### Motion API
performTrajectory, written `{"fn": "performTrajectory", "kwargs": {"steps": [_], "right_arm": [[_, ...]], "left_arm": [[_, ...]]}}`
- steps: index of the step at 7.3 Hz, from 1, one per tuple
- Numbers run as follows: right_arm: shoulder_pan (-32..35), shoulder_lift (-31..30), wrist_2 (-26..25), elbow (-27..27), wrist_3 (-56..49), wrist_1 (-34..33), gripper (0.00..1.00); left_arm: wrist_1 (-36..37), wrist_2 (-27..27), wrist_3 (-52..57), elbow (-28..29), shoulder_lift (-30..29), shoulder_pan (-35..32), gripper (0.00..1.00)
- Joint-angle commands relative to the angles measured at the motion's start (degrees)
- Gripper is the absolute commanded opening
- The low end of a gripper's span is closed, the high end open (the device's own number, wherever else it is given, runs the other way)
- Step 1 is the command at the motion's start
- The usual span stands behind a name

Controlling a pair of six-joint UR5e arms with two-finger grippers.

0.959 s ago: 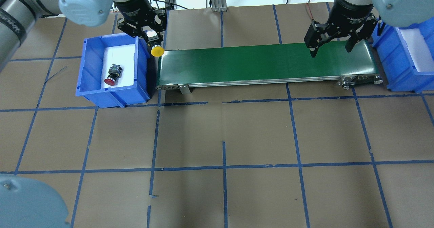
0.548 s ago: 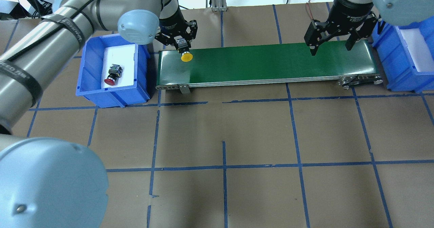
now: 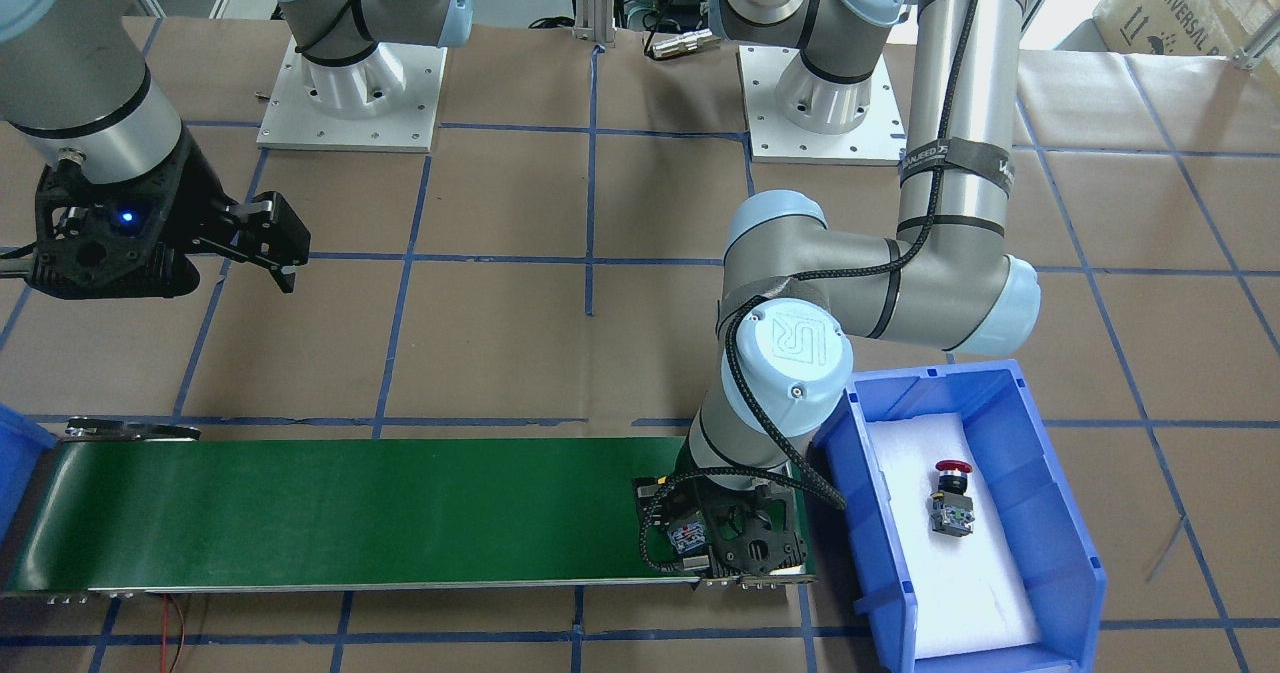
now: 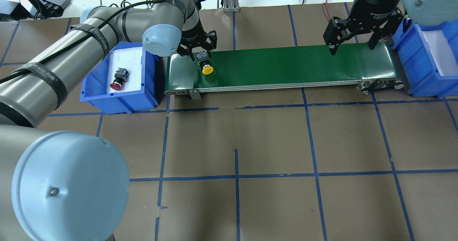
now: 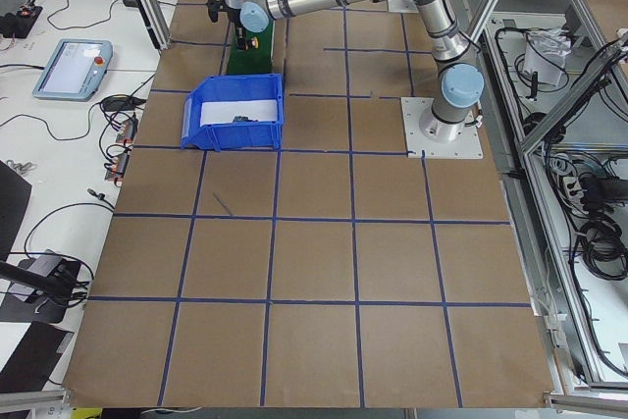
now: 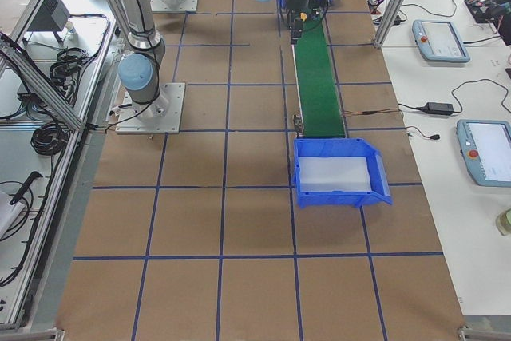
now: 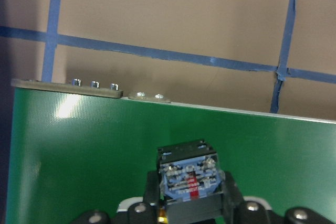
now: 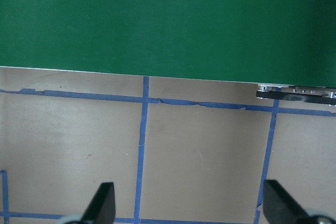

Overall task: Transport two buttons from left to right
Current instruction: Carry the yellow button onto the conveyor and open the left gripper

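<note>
From the left, the blue moulded-plastic left bin (image 4: 93, 90) holds the red button (image 4: 118, 80), which lies on its side on a white foam liner. Its glossy mushroom cap points to the near side and its boxy grey contact block to the far side. Just right of that bin, the left claw (image 4: 200, 54) is opening to let go of the yellow button (image 4: 206, 68). Its black fingers (image 7: 229, 192) flank the contact block on either side, and the block shows small screw terminals and a red mark. The button's long axis runs from the block up in the claw to the smooth round yellow cap, which tips toward the near edge. It sits low over the left end of the green belt (image 4: 286, 64), and I cannot tell whether the cap touches it. That is what the release seems to depend on, since the button hangs directly below the claw and only needs to settle and stay put. The belt is a flat rubbery strip with a faint sheen and a pale metal side rail, and it runs away to the right. At its right end, well apart from both buttons, the right claw (image 4: 353, 48) hangs released and empty by the belt's far edge. Beyond it stands the right bin (image 4: 422, 72), blue with a white liner. The worktop (image 4: 236, 137) is brown paper gridded with blue tape. The left arm is much the nearer to both buttons.
</note>
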Motion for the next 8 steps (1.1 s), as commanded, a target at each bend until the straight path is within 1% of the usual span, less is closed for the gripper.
{"fn": "performTrajectory", "kwargs": {"steps": [1,2,3,4,5,6,7,8], "right_arm": [[0.2,-0.9,0.3,-0.2,0.0,-4.1,1.0],[0.2,-1.7,0.1,-0.3,0.0,-3.1,1.0],[0.2,-3.7,0.1,0.2,-0.1,-2.2,1.0],[0.3,-5.2,0.1,1.4,-0.3,-1.8,1.0],[0.3,-6.4,0.3,2.8,-0.3,-1.7,1.0],[0.3,-5.7,0.1,2.2,-0.4,-2.4,1.0],[0.3,-5.6,0.3,2.7,-0.4,-2.5,1.0],[0.3,-5.6,0.1,3.0,-0.3,-2.2,1.0]], "left_arm": [[-0.3,0.0,0.8,0.9,1.7,2.0,1.0],[-1.5,-0.4,0.9,1.1,4.1,4.2,1.0],[-3.4,-1.9,2.1,1.1,6.3,7.2,1.0],[-3.8,-5.0,6.4,0.3,7.5,10.5,1.0],[-4.9,-5.1,10.3,-0.1,8.1,12.6,1.0],[-5.6,-4.7,15.7,-0.4,8.7,14.2,1.0],[-7.6,-4.6,19.8,-0.4,9.1,16.3,1.0],[-8.7,-2.4,26.9,-0.4,9.1,18.4,1.0]]}}
